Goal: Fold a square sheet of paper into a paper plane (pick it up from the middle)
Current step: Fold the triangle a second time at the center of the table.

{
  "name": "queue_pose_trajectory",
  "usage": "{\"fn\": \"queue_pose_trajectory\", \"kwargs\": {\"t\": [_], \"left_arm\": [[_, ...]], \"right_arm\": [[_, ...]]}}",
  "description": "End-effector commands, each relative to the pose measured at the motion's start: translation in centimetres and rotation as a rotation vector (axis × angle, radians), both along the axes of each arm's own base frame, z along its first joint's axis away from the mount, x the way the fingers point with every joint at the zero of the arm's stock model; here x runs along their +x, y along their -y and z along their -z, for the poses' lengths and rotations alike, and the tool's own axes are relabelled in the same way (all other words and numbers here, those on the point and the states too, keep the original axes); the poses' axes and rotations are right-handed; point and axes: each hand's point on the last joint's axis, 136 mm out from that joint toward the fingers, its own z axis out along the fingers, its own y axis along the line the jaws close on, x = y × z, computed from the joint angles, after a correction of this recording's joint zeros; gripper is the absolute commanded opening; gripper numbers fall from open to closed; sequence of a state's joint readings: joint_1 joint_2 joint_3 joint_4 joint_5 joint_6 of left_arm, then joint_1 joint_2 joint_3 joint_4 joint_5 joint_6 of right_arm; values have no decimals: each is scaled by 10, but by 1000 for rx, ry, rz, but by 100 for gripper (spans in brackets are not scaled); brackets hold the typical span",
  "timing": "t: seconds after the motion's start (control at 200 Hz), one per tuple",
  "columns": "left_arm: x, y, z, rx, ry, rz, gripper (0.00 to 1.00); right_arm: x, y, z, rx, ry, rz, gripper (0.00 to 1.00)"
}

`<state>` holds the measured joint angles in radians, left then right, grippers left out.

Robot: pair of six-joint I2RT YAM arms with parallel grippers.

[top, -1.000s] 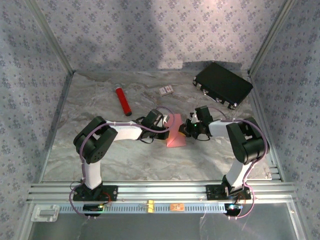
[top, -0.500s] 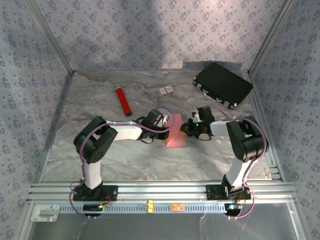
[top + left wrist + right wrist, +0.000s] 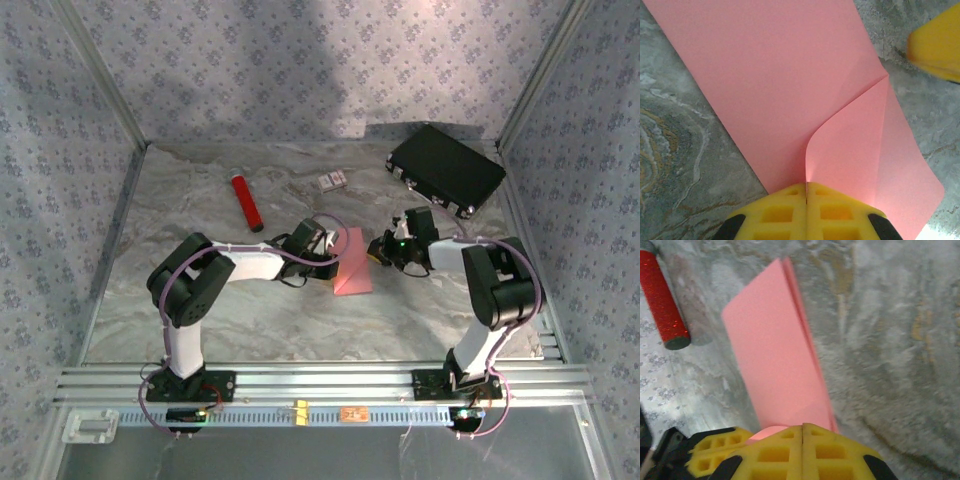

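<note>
Square sheet of paper (image 3: 352, 270), folded into a long strip, is pinched at its left edge by the closed left pincer (image 3: 806, 192). Its long axis runs away from the arm bases. The right pincer (image 3: 802, 435), pressed together and holding nothing, is seen just beside the right edge. Bare bench (image 3: 300, 320) lies nearer, and the red cylinder (image 3: 246, 202) is well apart.
</note>
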<state>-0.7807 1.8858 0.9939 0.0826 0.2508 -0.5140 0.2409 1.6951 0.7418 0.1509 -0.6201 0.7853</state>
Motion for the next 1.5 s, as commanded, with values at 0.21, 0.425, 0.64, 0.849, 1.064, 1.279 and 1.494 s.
{"fn": "queue_pose_trajectory", "kwargs": {"t": [0.21, 0.425, 0.64, 0.849, 1.064, 1.279, 1.494], "left_arm": [[-11, -15, 18, 60, -55, 1, 0], [-11, -13, 17, 60, -53, 3, 0], [-10, -13, 18, 64, -59, 4, 0], [-11, -13, 20, 66, -62, 6, 0], [-12, -14, 19, 65, -62, 5, 0], [-11, -14, 19, 65, -60, 6, 0], [-12, -13, 20, 62, -61, 6, 0]], "right_arm": [[-25, -44, -6, 51, -26, -109, 6], [-45, -58, 5, 49, -67, -171, 6], [-60, -52, 32, -5, -139, -170, 5], [-63, -45, 40, -19, -150, -151, 5], [-56, -55, 10, 11, -90, -162, 5], [-61, -65, 4, 18, -84, -187, 5], [-73, -62, 32, -31, -153, -185, 5]]}}
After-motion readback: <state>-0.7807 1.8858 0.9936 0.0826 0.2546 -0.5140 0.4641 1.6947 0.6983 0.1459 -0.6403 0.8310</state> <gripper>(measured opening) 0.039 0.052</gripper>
